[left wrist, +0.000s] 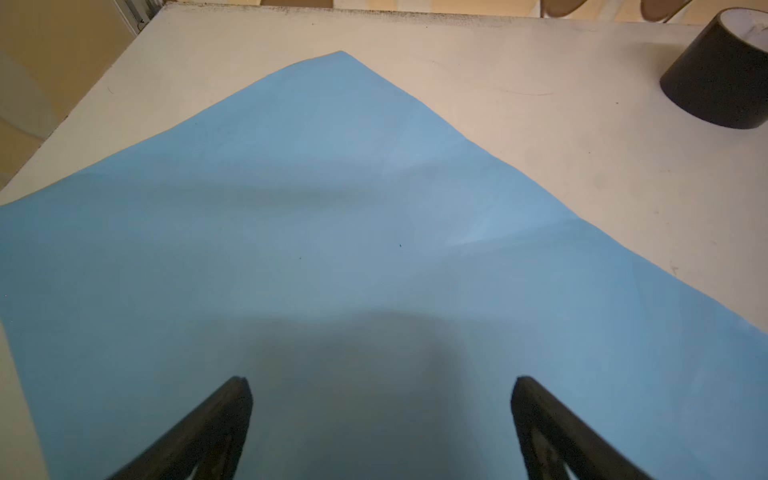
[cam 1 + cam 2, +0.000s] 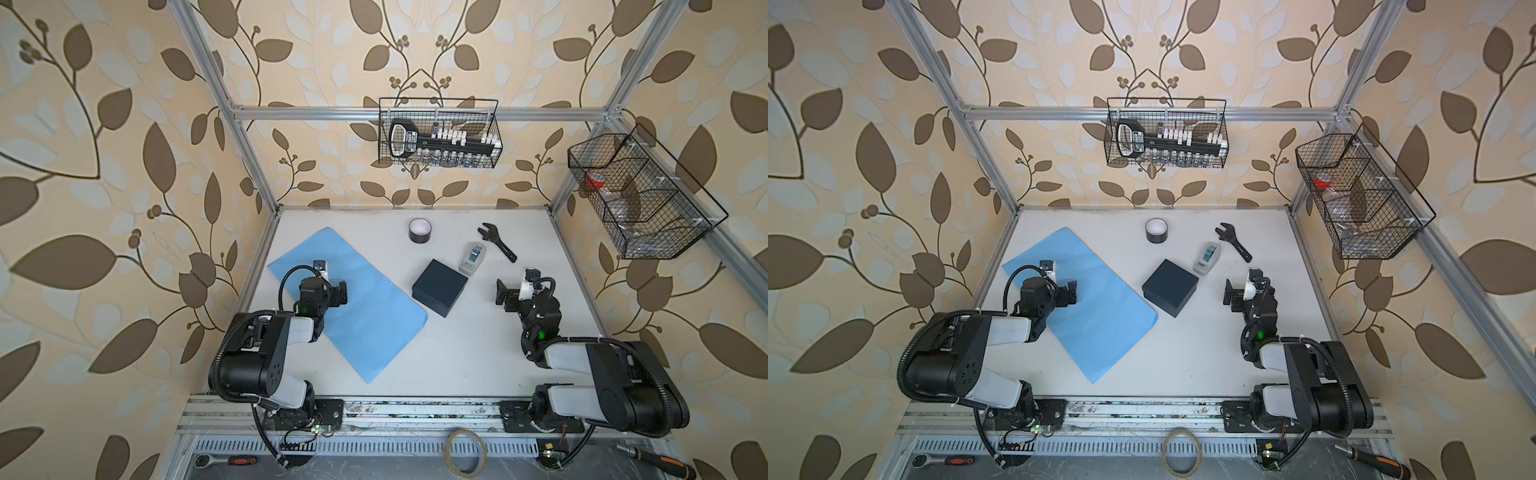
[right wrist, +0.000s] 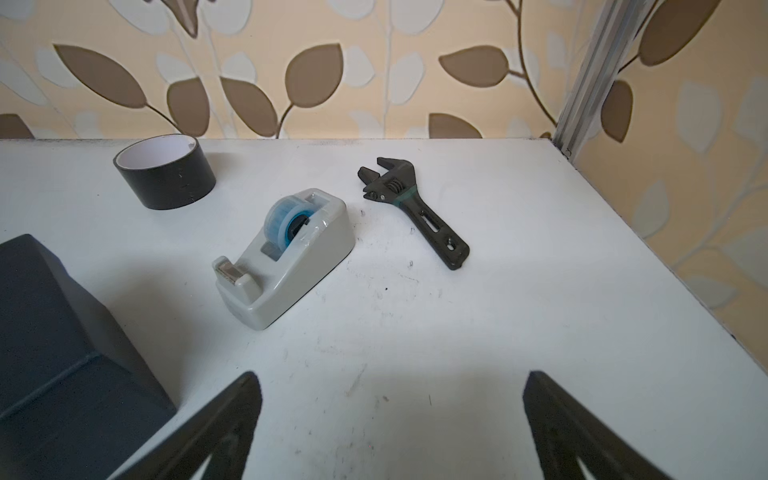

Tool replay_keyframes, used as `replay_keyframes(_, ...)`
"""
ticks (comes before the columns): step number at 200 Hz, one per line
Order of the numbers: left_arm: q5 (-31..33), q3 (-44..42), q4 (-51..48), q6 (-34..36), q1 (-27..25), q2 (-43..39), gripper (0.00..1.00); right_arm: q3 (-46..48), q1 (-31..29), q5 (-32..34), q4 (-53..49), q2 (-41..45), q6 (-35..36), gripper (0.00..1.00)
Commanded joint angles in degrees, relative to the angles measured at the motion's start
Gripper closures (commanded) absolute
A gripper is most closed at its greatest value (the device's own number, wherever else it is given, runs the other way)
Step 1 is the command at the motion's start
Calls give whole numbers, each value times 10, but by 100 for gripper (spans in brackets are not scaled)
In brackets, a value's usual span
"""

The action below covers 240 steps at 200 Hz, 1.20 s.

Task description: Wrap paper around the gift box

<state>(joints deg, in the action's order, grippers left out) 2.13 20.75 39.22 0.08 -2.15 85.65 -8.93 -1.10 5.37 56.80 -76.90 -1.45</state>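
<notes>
both top views are bright and evenly lit from above, with only short soft shadows on the white bench point(image 2: 457, 353) beside the gift box point(image 2: 439, 287), and the wide lens stretches the wallpaper point(image 2: 104, 166) toward the edges. the left wrist view is dimmer and warmer, a broad soft shadow lying on the paper point(image 1: 374, 208) ahead of the blurred left pincer point(image 1: 382, 380); in the right wrist view the right pincer point(image 3: 393, 375) and the box's near corner are out of focus.

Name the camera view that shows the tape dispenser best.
The right wrist view: the tape dispenser is close, its blue roll and cutter clear. Both top views show it small, beside the gift box. The left wrist view misses it.
</notes>
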Motion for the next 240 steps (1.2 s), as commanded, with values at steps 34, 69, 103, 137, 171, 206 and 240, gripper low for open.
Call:
replay_keyframes(34,5,17,24,1,6,0,1,-13,1,-2,19,-4,9,0)
replay_keyframes(69,4,18,24,2,6,0,1,-13,1,-4,19,-4,9,0)
replay_keyframes(103,5,17,24,1,6,1,1,-14,3,-4,19,-3,10,0)
replay_keyframes(137,5,18,24,1,6,0,1,-14,6,-10,19,-3,6,0)
replay_keyframes(171,3,19,23,1,7,1,1,-13,10,-8,21,-4,1,0)
replay_keyframes(206,10,29,-13,4,6,-27,1,-11,-31,95,-26,68,14,0)
replay_keyframes(240,42,133,-268,-89,6,-134,1,-50,-33,142,-234,249,-106,0)
